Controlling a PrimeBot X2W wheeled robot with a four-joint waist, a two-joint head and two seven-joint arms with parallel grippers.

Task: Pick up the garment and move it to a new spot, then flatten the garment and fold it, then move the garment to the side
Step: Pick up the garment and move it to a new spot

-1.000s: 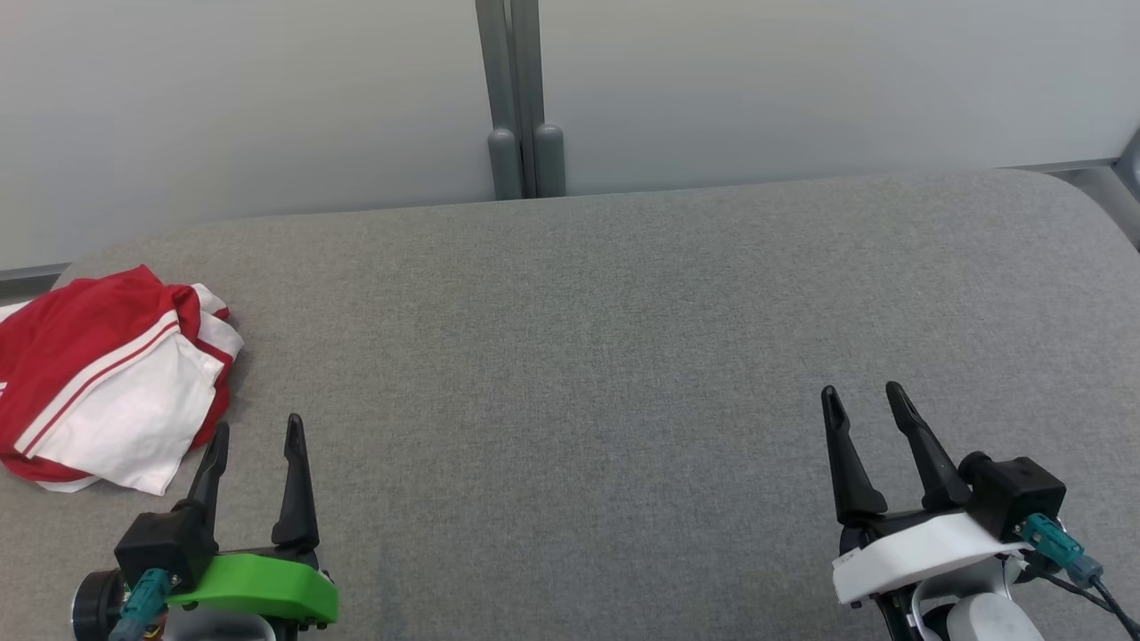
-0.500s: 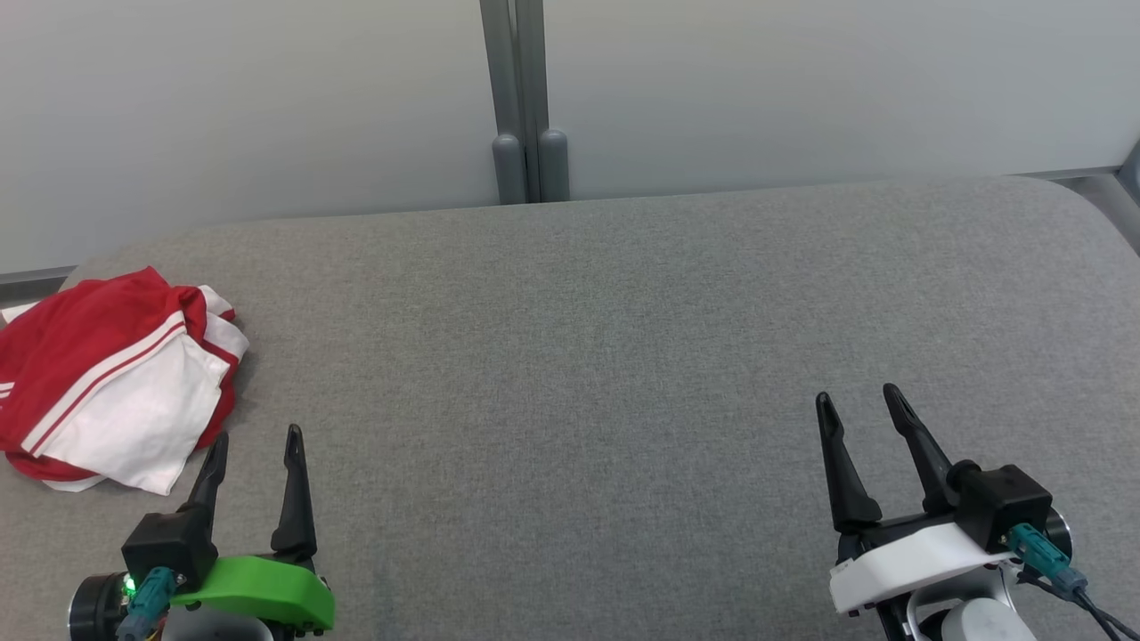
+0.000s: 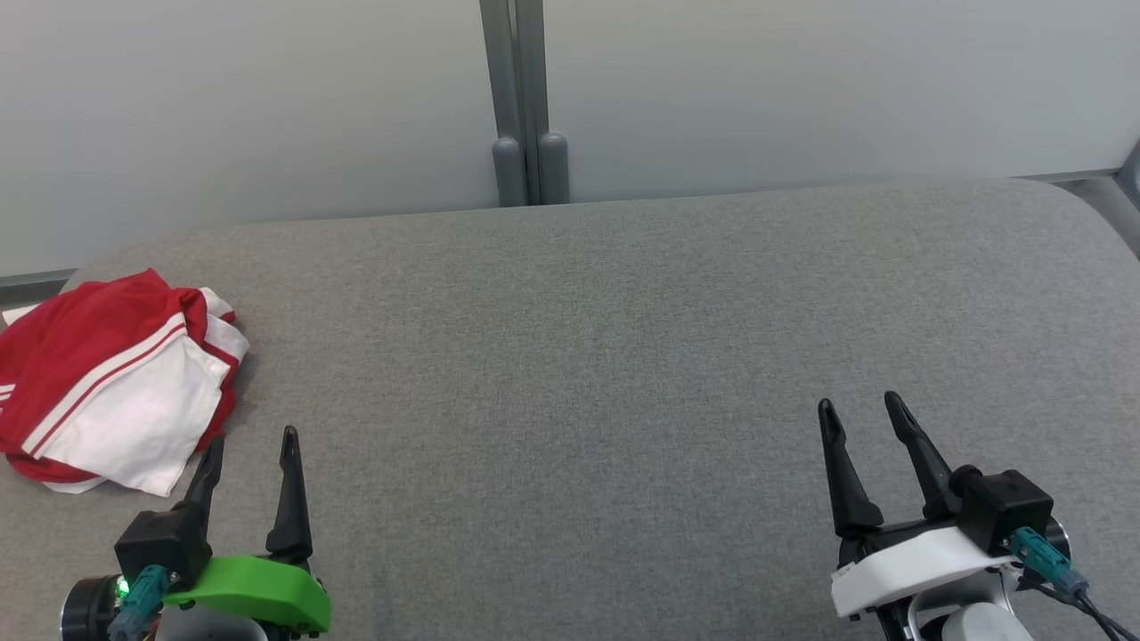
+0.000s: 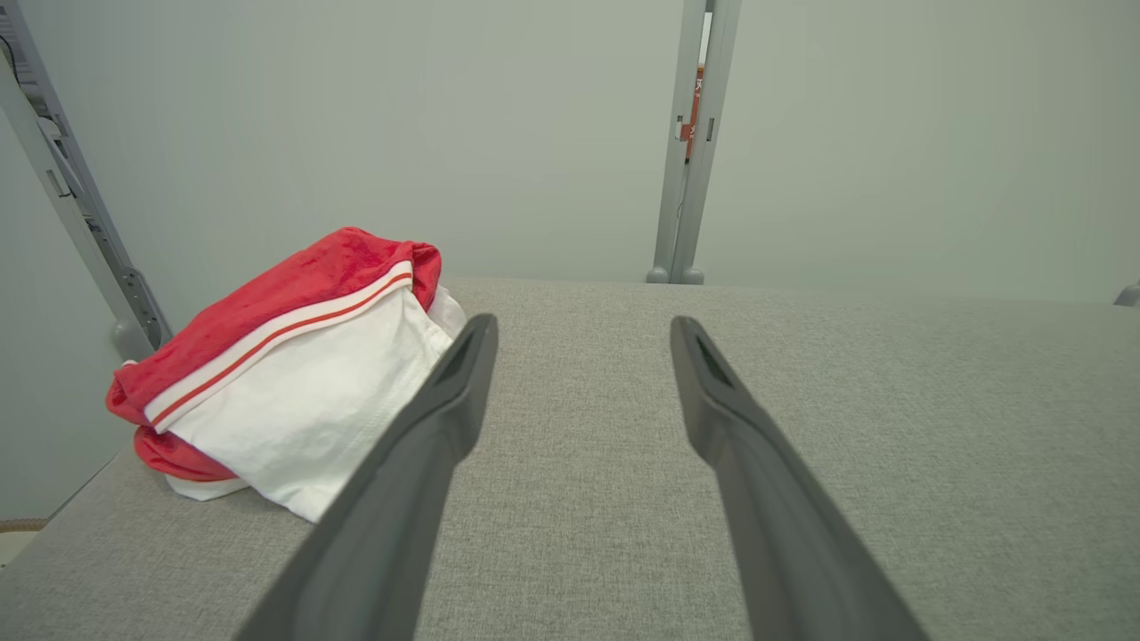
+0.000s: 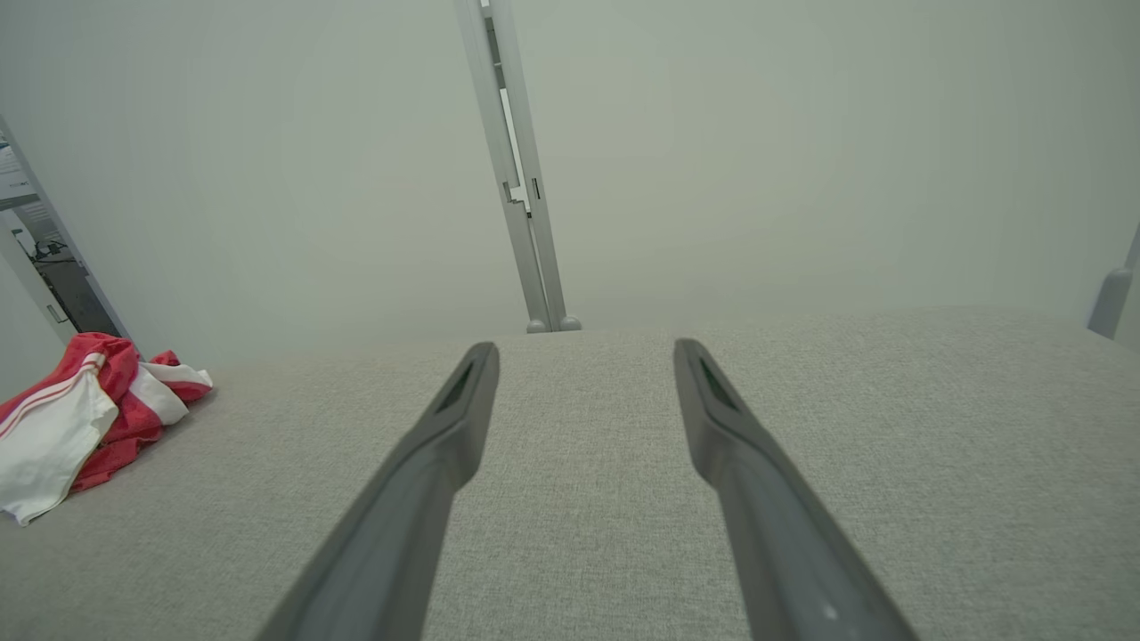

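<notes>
The garment [image 3: 111, 383] is a red and white piece of clothing with thin stripes, folded into a rough bundle at the far left of the grey padded table [image 3: 623, 356]. It also lies at the left in the left wrist view [image 4: 285, 374] and at the far left in the right wrist view [image 5: 80, 418]. My left gripper [image 3: 251, 438] stands open at the lower left, just right of and nearer than the garment, with nothing between its fingers. At the lower right my right gripper [image 3: 859, 405] is open and empty, far from the garment.
A pale wall runs behind the table, with a grey upright post [image 3: 521, 98] at its middle. The table's left edge lies right beside the garment, and its rounded right corner [image 3: 1095, 214] shows at the far right.
The head camera has shifted a little, moving the whole picture down. Both grippers have drawn slightly back toward the bottom edge and stay open. The garment lies as before.
</notes>
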